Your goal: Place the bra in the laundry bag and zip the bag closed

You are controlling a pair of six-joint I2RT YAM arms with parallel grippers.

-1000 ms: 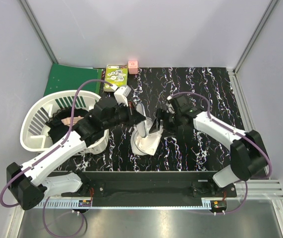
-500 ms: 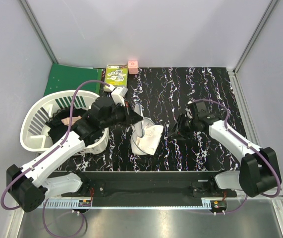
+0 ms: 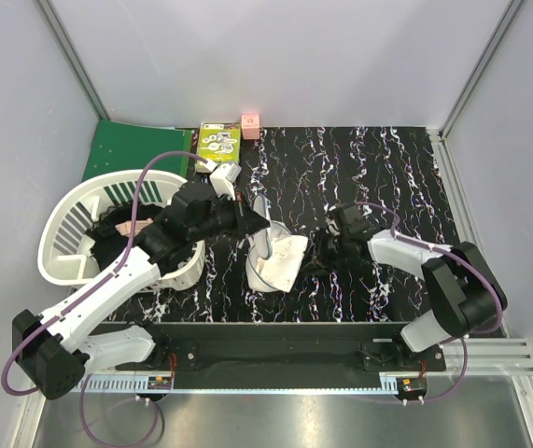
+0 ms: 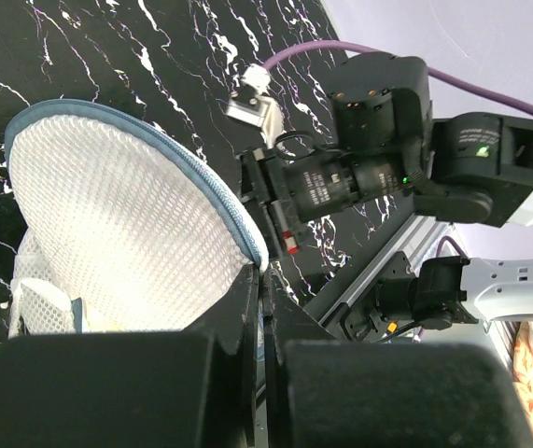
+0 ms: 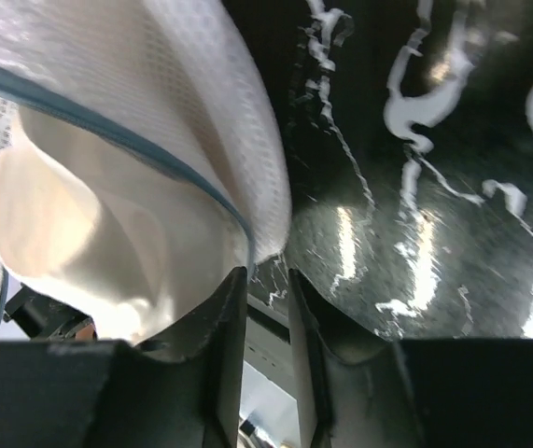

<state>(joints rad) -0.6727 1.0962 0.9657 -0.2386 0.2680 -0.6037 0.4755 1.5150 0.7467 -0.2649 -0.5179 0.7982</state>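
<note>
A black, white-veined marble-patterned tabletop [image 3: 369,168] is enclosed by plain pale grey walls [image 3: 275,56] joined at the corners by slim metal frame rails [image 3: 476,65]. Even overhead light is reflected as glare on the glossy surface.

Bright even overhead light; wrist views blurred close up, glare on tabletop [image 5: 415,252].

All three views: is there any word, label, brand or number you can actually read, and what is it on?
None can be read.
Green and white box at the back of the table: printed shapes, too small to read.
Pink cube beside it: a mark on its face, too small to read.
Right arm camera body in the left wrist view: small labels, blurred.
Laundry bag: no text visible.
</note>
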